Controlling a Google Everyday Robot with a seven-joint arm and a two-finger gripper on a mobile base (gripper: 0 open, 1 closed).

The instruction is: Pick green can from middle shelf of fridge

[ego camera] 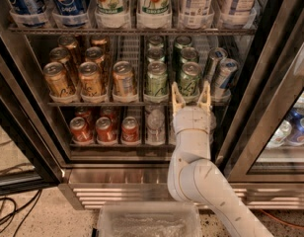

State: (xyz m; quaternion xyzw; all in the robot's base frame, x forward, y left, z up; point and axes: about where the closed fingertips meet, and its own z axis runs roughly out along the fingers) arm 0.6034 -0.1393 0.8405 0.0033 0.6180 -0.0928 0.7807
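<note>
The fridge stands open in front of me. Its middle shelf holds gold-orange cans on the left, paler green cans in the centre, and dark green cans to their right. The front green can stands upright at the shelf's lip. My gripper is at that lip, directly below and in front of this can. It is open, with one finger on each side of the can's lower part. The fingertips do not visibly press on the can.
The top rack holds tall bottles. The lower rack holds red cans and water bottles. Slim silver-blue cans lean right of the green can. The glass door stands open at left. A clear bin sits below my arm.
</note>
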